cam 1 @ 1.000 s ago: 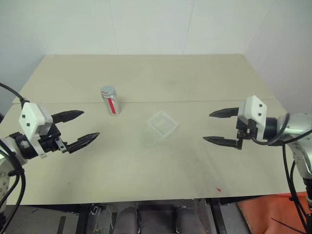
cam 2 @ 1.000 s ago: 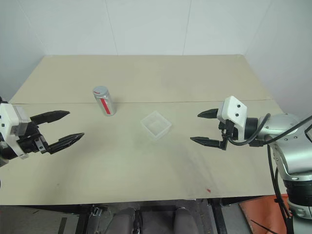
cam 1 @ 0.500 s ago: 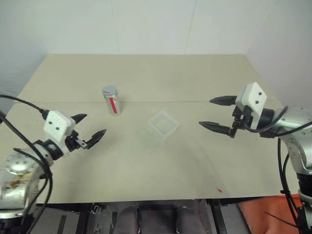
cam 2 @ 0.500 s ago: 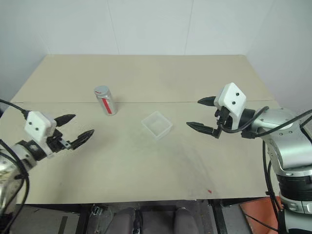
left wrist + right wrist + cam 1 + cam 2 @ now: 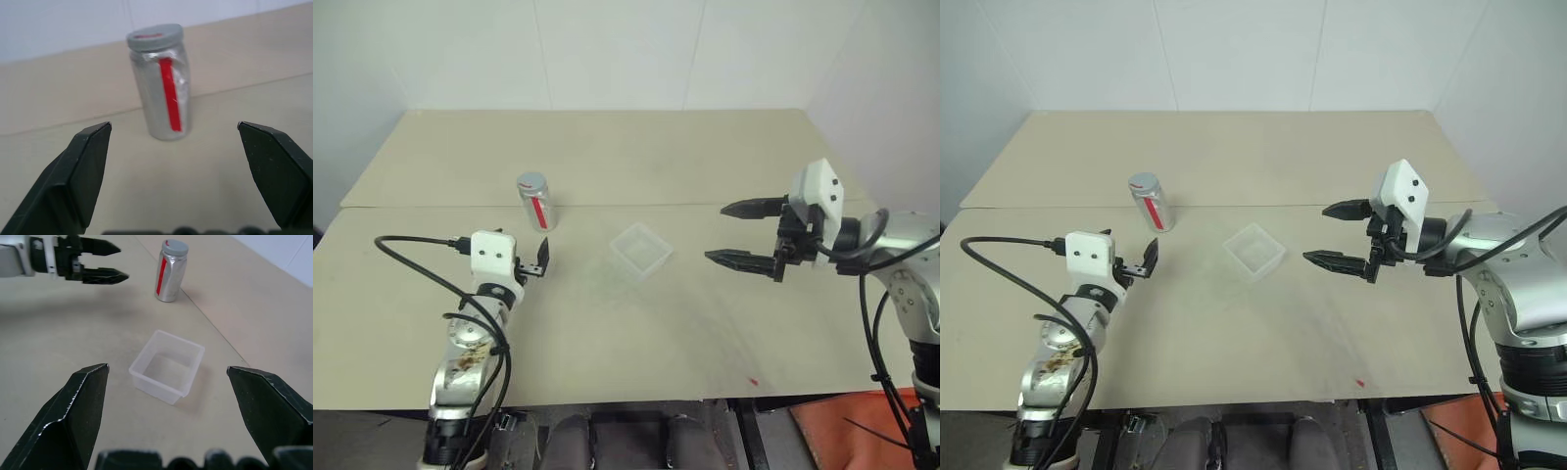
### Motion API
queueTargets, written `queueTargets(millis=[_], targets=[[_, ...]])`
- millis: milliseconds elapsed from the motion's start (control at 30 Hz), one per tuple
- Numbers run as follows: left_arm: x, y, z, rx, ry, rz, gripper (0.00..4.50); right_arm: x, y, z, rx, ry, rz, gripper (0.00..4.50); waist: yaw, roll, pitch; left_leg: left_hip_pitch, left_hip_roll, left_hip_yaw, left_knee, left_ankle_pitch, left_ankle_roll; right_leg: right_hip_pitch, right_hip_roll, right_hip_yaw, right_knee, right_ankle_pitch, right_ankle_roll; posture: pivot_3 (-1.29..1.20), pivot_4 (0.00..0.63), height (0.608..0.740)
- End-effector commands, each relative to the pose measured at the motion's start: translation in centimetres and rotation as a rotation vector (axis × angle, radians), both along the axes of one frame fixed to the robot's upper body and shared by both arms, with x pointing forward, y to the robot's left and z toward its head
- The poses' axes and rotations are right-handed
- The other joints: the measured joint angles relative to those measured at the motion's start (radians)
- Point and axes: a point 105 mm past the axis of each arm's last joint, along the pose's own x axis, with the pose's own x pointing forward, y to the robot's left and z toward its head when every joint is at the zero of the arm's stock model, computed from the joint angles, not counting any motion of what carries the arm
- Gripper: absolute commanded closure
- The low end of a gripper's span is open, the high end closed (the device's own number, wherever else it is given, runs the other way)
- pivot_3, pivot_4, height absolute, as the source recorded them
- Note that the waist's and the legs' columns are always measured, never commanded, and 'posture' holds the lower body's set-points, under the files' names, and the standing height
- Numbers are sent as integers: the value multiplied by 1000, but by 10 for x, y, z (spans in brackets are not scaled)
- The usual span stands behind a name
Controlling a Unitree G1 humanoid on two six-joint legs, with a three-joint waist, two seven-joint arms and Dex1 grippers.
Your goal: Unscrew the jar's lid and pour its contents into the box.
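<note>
Left wrist view: jar (image 5: 161, 90) upright, lid (image 5: 154, 37) on, framed between spread left gripper (image 5: 540, 257) fingers, untouched; bare table beyond. Right wrist view: right gripper (image 5: 741, 235) spread wide by box (image 5: 641, 251).

Two silver metal robot arms with looping black cables, each ending in a white boxy wrist housing and a gripper of two tapered black fingers: left gripper (image 5: 541, 257), right gripper (image 5: 737, 233).

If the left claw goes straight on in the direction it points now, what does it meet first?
Most likely the jar. The left claw is open and aimed at it, with the jar standing upright between its fingers' lines in the wrist view, lid still on. Only bare table lies between them.
</note>
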Motion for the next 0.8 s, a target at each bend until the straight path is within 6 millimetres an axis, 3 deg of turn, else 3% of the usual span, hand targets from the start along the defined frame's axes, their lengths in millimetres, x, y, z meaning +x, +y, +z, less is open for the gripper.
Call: queueTargets(millis=[33,367,800], targets=[[9,-4,7,22,-62,27,28,-4,2,9,-4,-29,13,0,0,0,0,0,0,0,0,0,0,0,0,0,0,0,0,0,150,740],[48,-21,13,9,-76,27,28,-10,2,11,-17,-38,-6,0,2,0,0,-1,0,0,0,0,0,0,0,-1,0,0,1,0,150,740],[67,-21,11,-19,-80,80,28,-16,0,7,-55,-68,-21,0,1,0,0,-1,0,0,0,0,0,-1,0,-1,0,0,1,0,150,740]])
